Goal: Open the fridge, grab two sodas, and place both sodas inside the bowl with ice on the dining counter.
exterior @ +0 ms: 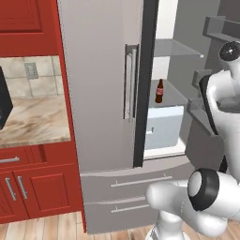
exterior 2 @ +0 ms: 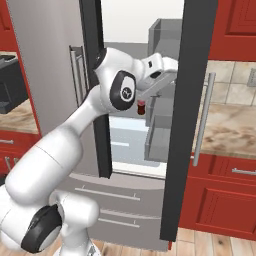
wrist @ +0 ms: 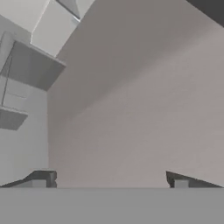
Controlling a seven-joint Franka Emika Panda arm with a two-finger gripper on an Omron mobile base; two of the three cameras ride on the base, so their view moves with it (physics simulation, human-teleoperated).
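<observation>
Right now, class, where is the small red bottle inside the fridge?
In the left base view the red bottle stands upright on a fridge shelf, right of the closed left door, above a pale drawer.

Fridge (exterior: pixel 101 84): silver-grey, right door swung open, left door shut. One dark red bottle-shaped soda (exterior: pixel 160 91) stands upright on an interior shelf.

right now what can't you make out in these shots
- Sodas: a small red-brown bottle stands on a fridge shelf in the left base view; too small to tell whether it is a soda. In the right base view the arm covers most of it.
- A second drink: none made out; the closed left door and the arm block much of the interior.
- Fingers: set wide apart in the hand view, facing a plain grey surface; which part of the fridge is unclear.
</observation>
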